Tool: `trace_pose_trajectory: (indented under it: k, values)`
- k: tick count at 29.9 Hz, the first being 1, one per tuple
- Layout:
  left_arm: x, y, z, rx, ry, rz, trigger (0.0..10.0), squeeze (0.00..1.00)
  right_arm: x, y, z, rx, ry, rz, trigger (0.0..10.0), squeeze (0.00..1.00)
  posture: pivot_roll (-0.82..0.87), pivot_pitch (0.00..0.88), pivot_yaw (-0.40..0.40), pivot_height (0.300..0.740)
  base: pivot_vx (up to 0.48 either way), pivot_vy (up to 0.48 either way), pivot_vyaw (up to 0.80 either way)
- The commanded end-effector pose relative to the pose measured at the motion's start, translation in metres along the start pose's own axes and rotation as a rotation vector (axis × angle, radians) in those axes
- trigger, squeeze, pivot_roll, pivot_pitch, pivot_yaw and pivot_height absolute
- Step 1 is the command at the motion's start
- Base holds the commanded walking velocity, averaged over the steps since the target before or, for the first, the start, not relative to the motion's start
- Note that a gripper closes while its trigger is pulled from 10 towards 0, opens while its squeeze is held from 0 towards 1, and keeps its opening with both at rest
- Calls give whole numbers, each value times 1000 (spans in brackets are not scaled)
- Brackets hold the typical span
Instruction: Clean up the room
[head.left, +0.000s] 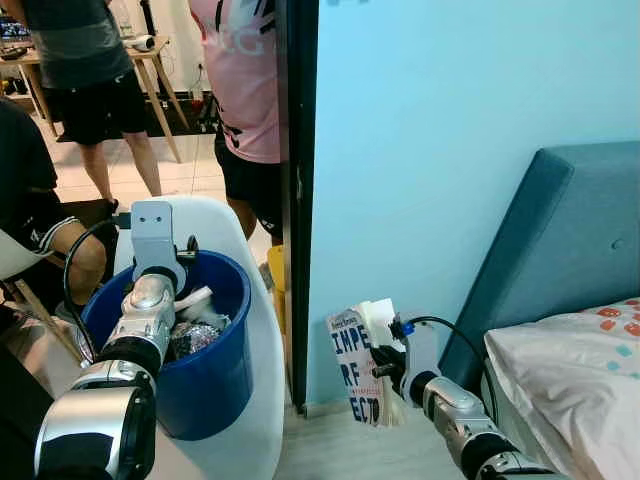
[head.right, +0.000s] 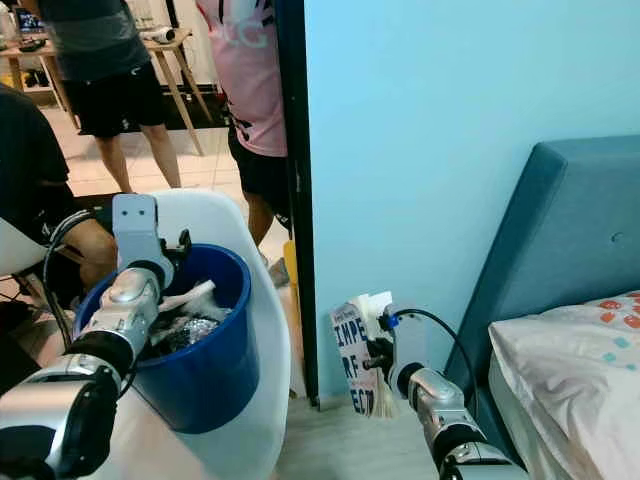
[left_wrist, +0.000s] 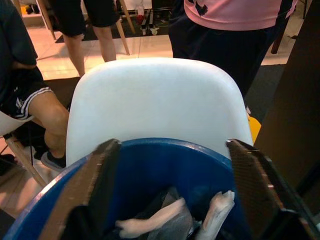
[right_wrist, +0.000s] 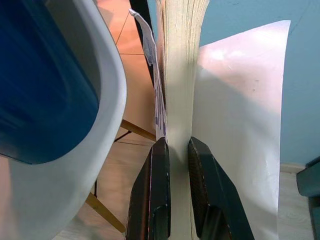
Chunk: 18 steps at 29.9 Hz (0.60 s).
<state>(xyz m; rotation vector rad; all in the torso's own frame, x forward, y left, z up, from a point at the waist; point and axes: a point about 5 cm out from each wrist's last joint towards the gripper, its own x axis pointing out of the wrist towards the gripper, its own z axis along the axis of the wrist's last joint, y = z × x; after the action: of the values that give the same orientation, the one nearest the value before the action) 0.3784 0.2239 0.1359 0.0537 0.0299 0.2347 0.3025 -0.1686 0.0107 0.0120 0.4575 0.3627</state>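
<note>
Your right claw (right_wrist: 175, 150) is pinching the floppy book (head.left: 357, 372) by its pages; your left claw (left_wrist: 170, 190) is spread over the bucket (head.left: 205, 375).

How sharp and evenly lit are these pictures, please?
Left eye view: sharp, evenly lit, the book readable. Right wrist view: blue bucket blurred close up, glare on the book's loose page. Left wrist view: fingers soft, white chair crisp.
</note>
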Motion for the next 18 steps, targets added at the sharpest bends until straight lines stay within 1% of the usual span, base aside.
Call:
trace_pose_trajectory:
  k: [1, 2, 4, 6, 7, 8, 9, 11, 14, 17, 18]
  values:
    - [3, 4, 7, 17, -25, 13, 10000, 1000, 1, -2, 10, -1, -43, -5, 10000, 0, -82, 0, -25, 740, 0, 0, 0]
    - [4, 5, 11, -20, -37, 22, 10000, 1000, 1, -3, 11, 0, -48, -7, 10000, 0, -81, 0, -25, 740, 0, 0, 0]
    - [4, 6, 13, -52, -40, 32, 10000, 1000, 1, -4, 12, 1, -52, -8, 10000, 0, -81, 0, -25, 740, 0, 0, 0]
    - [5, 7, 13, -64, -39, 37, 10000, 1000, 1, -4, 12, 1, -53, -9, 10000, 0, -81, 0, -25, 740, 0, 0, 0]
    - [5, 7, 14, -80, -40, 36, 10000, 0, 2, -4, 13, 3, -57, -9, 10000, 0, -79, 0, -24, 740, 0, 0, 0]
    - [5, 5, 15, -98, -43, 23, 10000, 0, 2, -4, 14, 7, -66, -9, 10000, 0, -78, 0, -24, 740, 0, 0, 0]
    - [5, 5, 15, -98, -43, 23, 10000, 0, 2, -4, 14, 7, -66, -9, 10000, 0, -78, 0, -24, 740, 0, 0, 0]
    - [4, 0, 14, -133, -42, -12, 10000, 0, 2, -4, 18, 15, -84, -7, 10000, 0, -71, 0, -25, 740, 0, 0, 0]
    - [4, -2, 13, -136, -40, -27, 10000, 0, 3, -4, 20, 15, -93, -5, 10000, 0, -72, 0, -20, 740, 0, 0, 0]
    - [2, -5, 12, -130, -46, -44, 10000, 0, 4, -4, 25, 17, -111, -5, 10000, 0, -71, 0, -19, 740, -297, 0, 0]
    - [1, -7, 11, -114, -45, -49, 10000, 0, 4, -5, 28, 22, -124, -4, 10000, 0, -66, 0, -24, 740, -337, 0, 0]
